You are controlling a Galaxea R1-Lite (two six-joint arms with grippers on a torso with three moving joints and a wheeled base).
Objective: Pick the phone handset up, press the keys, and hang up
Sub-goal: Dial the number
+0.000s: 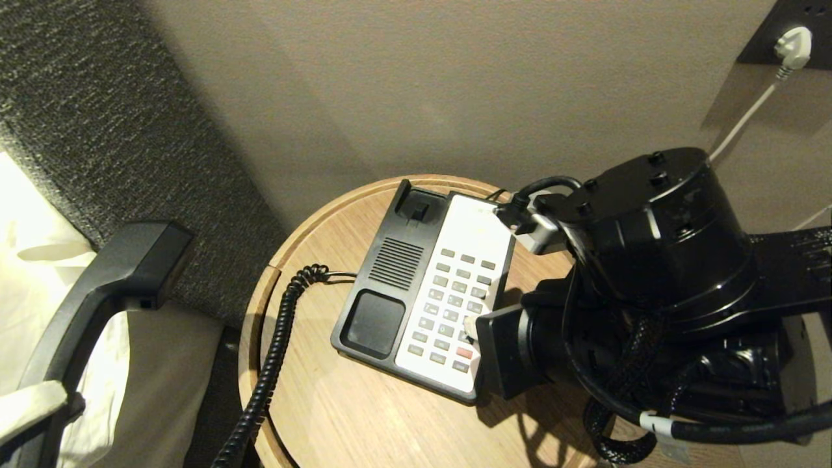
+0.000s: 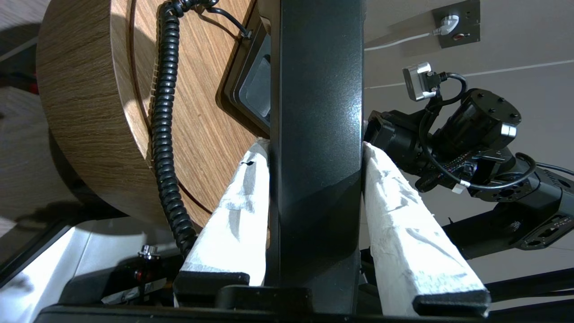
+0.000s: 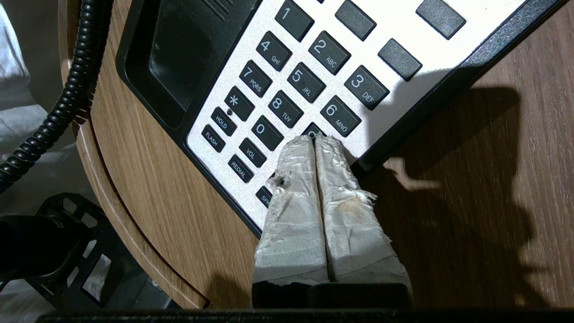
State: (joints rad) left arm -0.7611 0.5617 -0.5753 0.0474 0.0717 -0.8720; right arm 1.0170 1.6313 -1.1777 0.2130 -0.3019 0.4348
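The black phone handset (image 1: 97, 286) hangs off the table's left side, lifted clear of the phone base (image 1: 390, 260). My left gripper (image 2: 315, 144) is shut on its middle, with both white-wrapped fingers (image 2: 233, 211) pressed against its sides. Its coiled cord (image 1: 273, 351) trails over the table edge. My right gripper (image 3: 315, 138) is shut, fingers together, tips resting on a key just below the 6 among the grey keys (image 3: 296, 80). In the head view that fingertip (image 1: 469, 325) sits above the red button (image 1: 464, 353), and the right wrist hides the faceplate's right edge.
The phone stands on a round wooden table (image 1: 338, 416) with a raised rim. A dark upholstered panel (image 1: 97, 97) and white bedding (image 1: 26, 273) lie to the left. A wall socket with a white plug (image 1: 794, 45) is at the back right.
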